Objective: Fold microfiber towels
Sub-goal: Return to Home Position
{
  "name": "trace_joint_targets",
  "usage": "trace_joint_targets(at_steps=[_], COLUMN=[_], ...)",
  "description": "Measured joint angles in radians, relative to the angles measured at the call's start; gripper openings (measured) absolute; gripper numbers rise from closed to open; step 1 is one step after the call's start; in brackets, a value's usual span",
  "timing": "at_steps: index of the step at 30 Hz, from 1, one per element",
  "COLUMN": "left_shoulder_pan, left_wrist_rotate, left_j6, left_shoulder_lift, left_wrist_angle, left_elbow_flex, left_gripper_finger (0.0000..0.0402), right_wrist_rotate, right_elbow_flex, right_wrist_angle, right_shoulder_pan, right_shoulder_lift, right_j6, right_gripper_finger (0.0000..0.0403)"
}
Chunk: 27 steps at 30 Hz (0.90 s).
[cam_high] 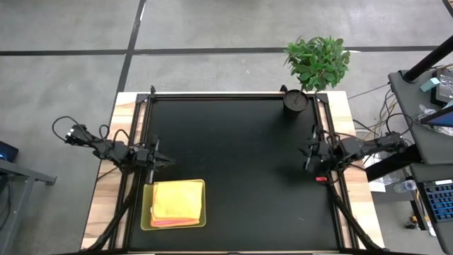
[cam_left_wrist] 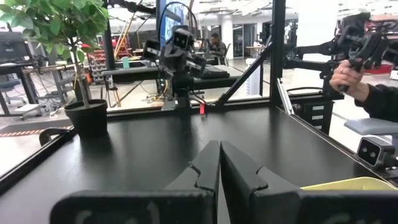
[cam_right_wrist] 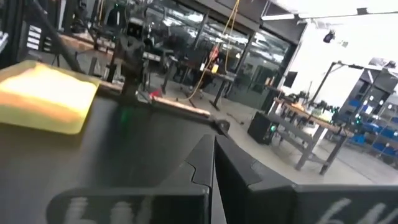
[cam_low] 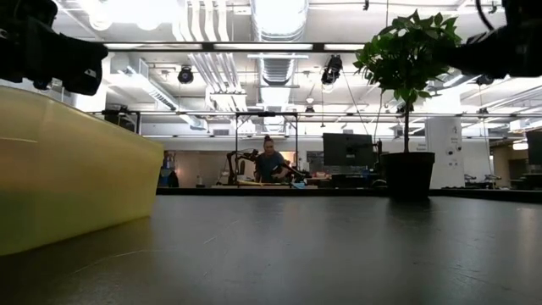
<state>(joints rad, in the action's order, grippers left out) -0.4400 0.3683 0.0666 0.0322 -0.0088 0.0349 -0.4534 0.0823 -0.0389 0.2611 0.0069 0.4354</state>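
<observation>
Neatly stacked towels (cam_high: 177,202) in tray (cam_high: 146,212); L tool (cam_high: 167,161), R tool (cam_high: 307,149) closed.

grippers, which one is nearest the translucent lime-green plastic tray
The left gripper, right beside the translucent lime-green tray; the right gripper waits across the black table.

One camera hangs high, looking straight down on the table (cam_high: 241,142). One sits low on it, looking flat across. Two ride behind the left gripper (cam_left_wrist: 219,146) and right gripper (cam_right_wrist: 213,140), facing each other. High and low both see the plant (cam_high: 317,60)
</observation>
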Motion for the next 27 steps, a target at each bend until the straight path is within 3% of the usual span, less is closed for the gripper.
trace_joint_targets(at_steps=[5, 12, 19, 27], left_shoulder_pan=[0.0, 0.0, 0.0, 0.0], left_wrist_rotate=[0.02, 0.163, 0.166, 0.165], left_j6=[-0.001, -0.005, -0.007, -0.034], left_shoulder_lift=[0.005, 0.013, 0.015, 0.027], left_wrist_angle=[0.005, 0.007, 0.005, 0.004], left_elbow_flex=[-0.002, -0.002, -0.002, -0.002], left_gripper_finger=[0.0, 0.0, 0.0, 0.0], right_wrist_rotate=[-0.021, -0.041, -0.101, -0.105], right_elbow_flex=[-0.058, -0.063, -0.063, -0.063], right_wrist_angle=[-0.008, -0.012, -0.009, -0.007], right_shoulder_pan=[0.0, 0.0, 0.0, 0.0], right_shoulder_lift=[-0.007, 0.001, 0.008, 0.045], right_j6=[-0.053, -0.129, -0.233, -0.175], right_gripper_finger=[0.0008, 0.0008, 0.0009, 0.0009])
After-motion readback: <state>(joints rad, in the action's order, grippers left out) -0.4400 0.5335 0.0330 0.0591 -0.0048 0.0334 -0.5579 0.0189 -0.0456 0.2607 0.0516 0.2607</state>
